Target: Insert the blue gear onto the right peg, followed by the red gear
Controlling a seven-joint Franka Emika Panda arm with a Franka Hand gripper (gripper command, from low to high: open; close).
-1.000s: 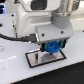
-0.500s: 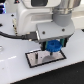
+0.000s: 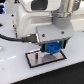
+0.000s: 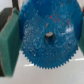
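The blue gear (image 3: 52,48) hangs just above the black-framed grey plate (image 3: 35,60), with my gripper (image 3: 51,46) shut on it. In the wrist view the blue gear (image 4: 40,22) fills most of the picture. Green finger pads (image 4: 9,42) press on two opposite sides of its toothed rim, and my gripper (image 4: 46,41) spans it. A small grey-brown spot sits in its centre hole (image 4: 49,35); I cannot tell whether that is the right peg. In the exterior view the right peg is partly hidden behind the gear and fingers. The red gear is out of view.
The plate lies on a white tabletop (image 3: 15,70). The arm's bulky white body (image 3: 40,20) and a black cable (image 3: 15,37) hang over the area behind the plate.
Hardly anything differs; the gripper holds the blue gear over the plate at nearly the same spot.
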